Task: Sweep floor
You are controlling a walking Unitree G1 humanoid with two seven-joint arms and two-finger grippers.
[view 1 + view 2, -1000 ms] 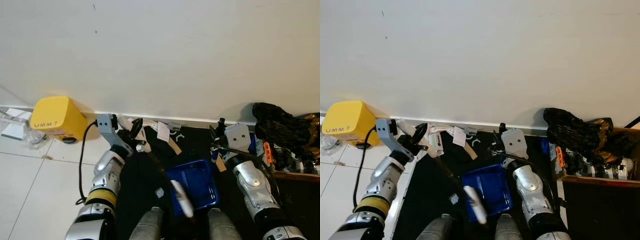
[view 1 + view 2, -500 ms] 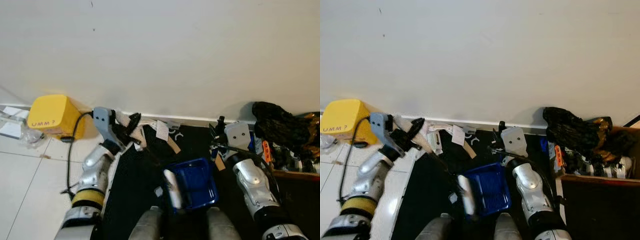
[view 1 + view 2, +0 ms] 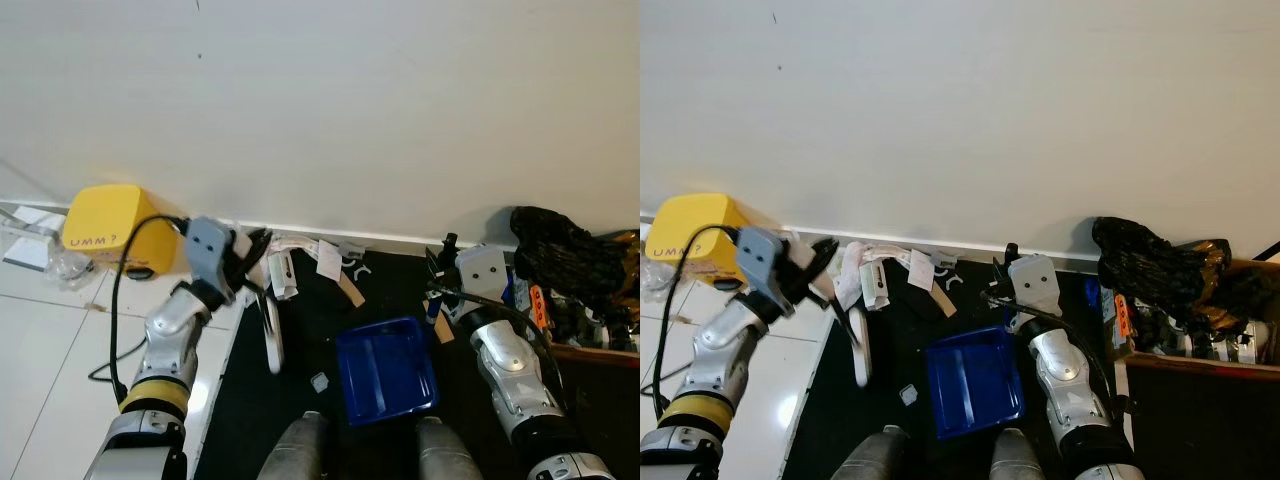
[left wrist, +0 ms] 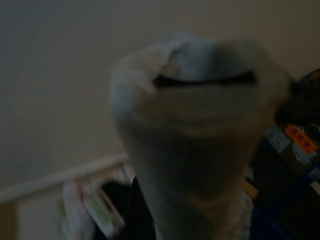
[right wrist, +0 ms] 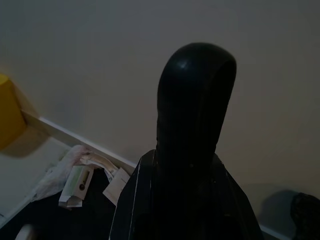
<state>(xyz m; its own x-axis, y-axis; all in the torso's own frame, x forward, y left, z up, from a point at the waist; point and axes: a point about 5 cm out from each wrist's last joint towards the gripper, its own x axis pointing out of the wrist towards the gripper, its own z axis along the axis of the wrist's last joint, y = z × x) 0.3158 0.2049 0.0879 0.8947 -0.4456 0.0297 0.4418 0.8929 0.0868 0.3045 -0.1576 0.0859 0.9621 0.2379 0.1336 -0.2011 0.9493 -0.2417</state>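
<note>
A white brush (image 3: 271, 335) is held clamped in the left gripper (image 3: 243, 268) beside paper scraps (image 3: 300, 262) near the wall, left of the blue dustpan (image 3: 386, 371) lying on the black mat, toward which the litter is judged to need sweeping next.

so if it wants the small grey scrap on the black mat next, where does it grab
The grey scrap lies flat on the black mat, left of the blue dustpan. Probably pinch its edges from straight above, coming from its left, since the dustpan crowds its other side.
</note>
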